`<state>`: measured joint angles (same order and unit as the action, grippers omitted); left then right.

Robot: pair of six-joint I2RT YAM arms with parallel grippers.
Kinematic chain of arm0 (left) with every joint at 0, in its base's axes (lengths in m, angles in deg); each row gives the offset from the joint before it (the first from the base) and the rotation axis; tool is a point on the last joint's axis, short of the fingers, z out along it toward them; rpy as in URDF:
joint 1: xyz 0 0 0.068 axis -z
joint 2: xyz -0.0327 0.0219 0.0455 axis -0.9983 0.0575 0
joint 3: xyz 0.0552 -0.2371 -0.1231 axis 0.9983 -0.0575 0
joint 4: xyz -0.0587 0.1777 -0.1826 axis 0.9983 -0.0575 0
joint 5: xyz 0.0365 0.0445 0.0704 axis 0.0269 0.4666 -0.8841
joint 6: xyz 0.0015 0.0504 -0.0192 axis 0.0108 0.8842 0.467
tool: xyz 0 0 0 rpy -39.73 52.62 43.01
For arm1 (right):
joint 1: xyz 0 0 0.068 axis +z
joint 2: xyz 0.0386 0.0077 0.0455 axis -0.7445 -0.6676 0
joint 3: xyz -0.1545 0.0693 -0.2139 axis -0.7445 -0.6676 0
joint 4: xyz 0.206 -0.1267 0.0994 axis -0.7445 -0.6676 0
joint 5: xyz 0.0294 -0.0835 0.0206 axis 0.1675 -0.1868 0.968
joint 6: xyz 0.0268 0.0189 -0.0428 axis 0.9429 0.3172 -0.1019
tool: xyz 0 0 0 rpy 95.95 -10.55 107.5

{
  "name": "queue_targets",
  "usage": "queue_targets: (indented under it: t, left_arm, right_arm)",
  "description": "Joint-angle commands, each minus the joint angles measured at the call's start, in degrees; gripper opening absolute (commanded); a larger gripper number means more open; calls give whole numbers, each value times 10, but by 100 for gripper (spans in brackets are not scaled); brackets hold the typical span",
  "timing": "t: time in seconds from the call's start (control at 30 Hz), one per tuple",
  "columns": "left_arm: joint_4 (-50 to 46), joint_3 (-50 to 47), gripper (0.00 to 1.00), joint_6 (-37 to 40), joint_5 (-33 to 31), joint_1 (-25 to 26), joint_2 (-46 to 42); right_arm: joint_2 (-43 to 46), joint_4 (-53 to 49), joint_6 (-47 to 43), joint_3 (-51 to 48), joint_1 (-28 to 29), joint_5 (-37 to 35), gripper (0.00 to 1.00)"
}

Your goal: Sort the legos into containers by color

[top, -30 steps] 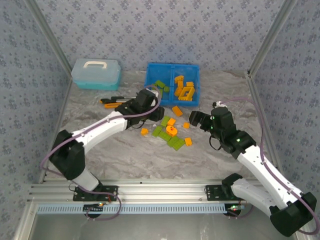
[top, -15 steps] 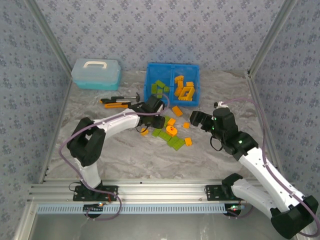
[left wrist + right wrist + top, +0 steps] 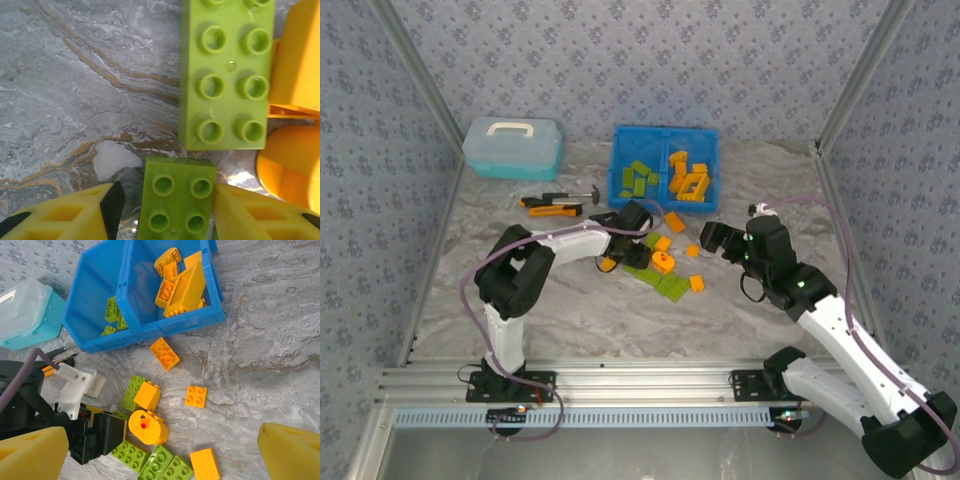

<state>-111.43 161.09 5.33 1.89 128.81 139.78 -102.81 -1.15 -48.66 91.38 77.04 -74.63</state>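
I see lime green plastic bricks [image 3: 638, 178] in the left half of the bright blue plastic bin [image 3: 665, 130], orange ones [image 3: 688, 178] in the right, many more loose on the table [image 3: 570, 310], my left gripper [image 3: 165, 210] with jaws apart around one small green brick [image 3: 177, 205], and my right gripper [image 3: 162, 452] wide open.

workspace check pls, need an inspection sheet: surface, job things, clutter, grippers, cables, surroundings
surface: grey marbled tabletop, no spills seen
job's things: green and orange legos loose at centre; blue bin holds green bricks in its left compartment, orange in its right
clutter: utility knife, teal lidded box
grippers: left gripper open, straddling a small green brick; right gripper open, holding nothing
cables: purple cable loops along each arm
surroundings: patterned walls, aluminium rail
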Motion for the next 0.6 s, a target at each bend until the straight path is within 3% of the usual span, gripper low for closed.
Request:
queue_targets:
  t: [0.0,0.23,0.4,0.57]
  left_arm:
    - [-1,15,53,8,9,-3,18]
    - [-41,11,53,11,14,1,20]
    - [-62,-4,39,2,-3,13,12]
    - [-54,-12,33,-13,-4,16,-4]
  right_arm:
    - [11,-9,10,-7,4,-12,100]
    - [9,-5,9,-4,4,-12,100]
    - [9,-1,16,-10,3,-11,100]
    - [9,-2,18,-10,4,-9,100]
